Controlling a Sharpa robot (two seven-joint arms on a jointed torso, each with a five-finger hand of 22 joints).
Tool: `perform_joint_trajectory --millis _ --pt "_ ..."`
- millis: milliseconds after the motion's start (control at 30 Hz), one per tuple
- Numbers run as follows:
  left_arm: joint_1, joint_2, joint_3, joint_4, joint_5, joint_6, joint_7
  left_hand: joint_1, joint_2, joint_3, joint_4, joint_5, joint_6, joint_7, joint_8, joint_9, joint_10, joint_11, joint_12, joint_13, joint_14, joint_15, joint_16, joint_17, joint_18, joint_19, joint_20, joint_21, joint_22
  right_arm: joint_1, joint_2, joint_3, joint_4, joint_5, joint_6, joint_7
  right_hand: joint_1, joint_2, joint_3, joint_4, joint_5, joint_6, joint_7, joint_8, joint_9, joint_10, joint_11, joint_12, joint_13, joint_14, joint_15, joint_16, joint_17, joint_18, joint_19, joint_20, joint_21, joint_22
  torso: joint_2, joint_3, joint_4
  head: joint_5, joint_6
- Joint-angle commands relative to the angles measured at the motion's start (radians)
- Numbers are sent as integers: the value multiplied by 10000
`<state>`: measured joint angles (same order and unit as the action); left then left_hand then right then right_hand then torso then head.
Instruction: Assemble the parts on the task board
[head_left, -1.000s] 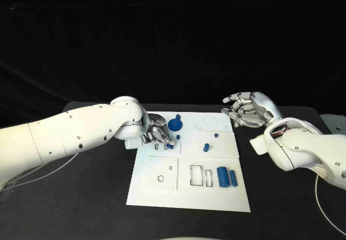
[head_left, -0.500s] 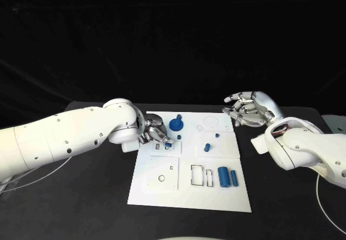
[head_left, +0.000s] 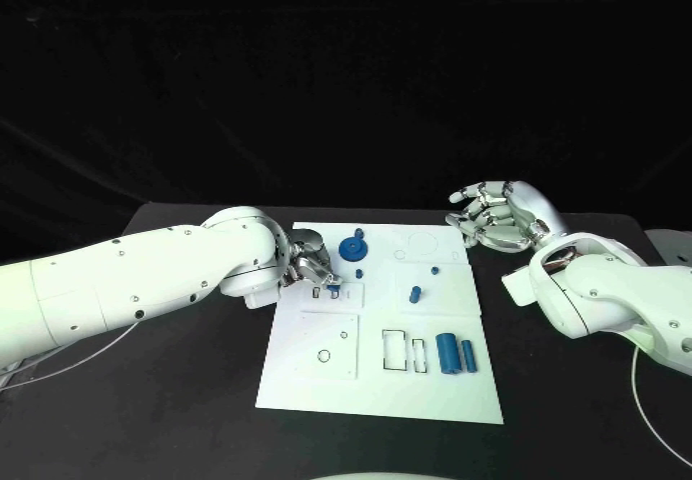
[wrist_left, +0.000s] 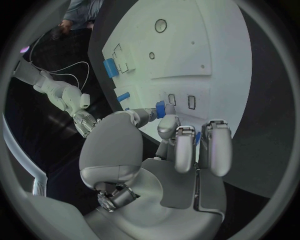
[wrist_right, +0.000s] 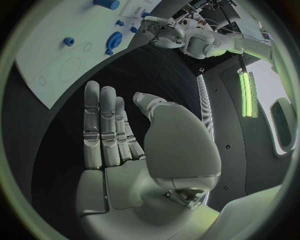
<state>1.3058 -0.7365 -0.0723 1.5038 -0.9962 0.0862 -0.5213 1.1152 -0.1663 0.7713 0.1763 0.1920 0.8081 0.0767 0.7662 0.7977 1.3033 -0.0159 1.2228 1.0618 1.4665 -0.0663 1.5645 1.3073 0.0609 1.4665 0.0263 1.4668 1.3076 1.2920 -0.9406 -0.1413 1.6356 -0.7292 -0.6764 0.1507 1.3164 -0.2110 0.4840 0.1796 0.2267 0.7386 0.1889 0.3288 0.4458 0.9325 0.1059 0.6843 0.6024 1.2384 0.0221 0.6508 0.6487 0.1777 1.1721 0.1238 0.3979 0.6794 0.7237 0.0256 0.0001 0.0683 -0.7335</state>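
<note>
The white task board (head_left: 382, 380) lies in the middle of the black table. My left hand (head_left: 307, 266) is at the board's far left panel and pinches a small blue part (head_left: 333, 289) between thumb and a finger, right over two small slots (head_left: 315, 294). The left wrist view has the same blue part (wrist_left: 160, 109) at the fingertips, above the board (wrist_left: 212, 45). A blue gear-like part (head_left: 353, 248) stands just right of the hand. My right hand (head_left: 498, 220) hovers part open off the board's far right corner, fingers bent (wrist_right: 103, 125), holding nothing.
On the board stand a small blue peg (head_left: 433, 270) and a short blue piece (head_left: 414, 294); two blue cylinders (head_left: 456, 354) lie near the right edge beside rectangular slots (head_left: 392, 350). A round hole (head_left: 322, 356) marks the near left panel. Black table surrounds the board.
My left arm has turned a little while its hand stays at the slots with the blue part, shifting slightly left. The right hand has barely moved.
</note>
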Motion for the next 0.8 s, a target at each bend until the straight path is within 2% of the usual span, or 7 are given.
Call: perform_joint_trajectory --millis 33,300,800 --pt "-21 73 -11 -33 -417 -6 64 -129 -12 1825 -1870 145 254 -159 4 62 81 1 54 56 1043 -98 63 2635 -143 103 -56 72 351 -6 16 0 5 -122 -32 168 -49 -10 37 -29 76 -77 34 77 12 -59 10 -56 -180 77 43 -295 -23 46 88 21 -196 -204 5 1 -12 67 -33" --pt "-43 167 -23 -116 -527 262 42 -245 -79 1792 -1918 596 371 -199 -13 77 186 -36 104 129 1043 -128 63 2635 -148 115 -67 86 385 -6 30 0 26 -84 -94 231 -62 2 31 -66 77 -55 40 185 31 -82 22 -190 -525 157 57 -728 -8 43 203 31 -469 -507 16 0 -11 77 -52" --pt "-75 294 -28 -315 -771 487 13 -299 -94 1772 -1926 814 405 -212 -18 88 214 -48 111 143 1043 -139 63 2635 -149 116 -72 89 393 -6 22 0 81 11 -334 412 -8 19 46 -131 111 -12 19 258 44 -7 -4 -195 -676 269 30 -872 35 49 311 10 -549 -622 7 2 -4 68 -74"
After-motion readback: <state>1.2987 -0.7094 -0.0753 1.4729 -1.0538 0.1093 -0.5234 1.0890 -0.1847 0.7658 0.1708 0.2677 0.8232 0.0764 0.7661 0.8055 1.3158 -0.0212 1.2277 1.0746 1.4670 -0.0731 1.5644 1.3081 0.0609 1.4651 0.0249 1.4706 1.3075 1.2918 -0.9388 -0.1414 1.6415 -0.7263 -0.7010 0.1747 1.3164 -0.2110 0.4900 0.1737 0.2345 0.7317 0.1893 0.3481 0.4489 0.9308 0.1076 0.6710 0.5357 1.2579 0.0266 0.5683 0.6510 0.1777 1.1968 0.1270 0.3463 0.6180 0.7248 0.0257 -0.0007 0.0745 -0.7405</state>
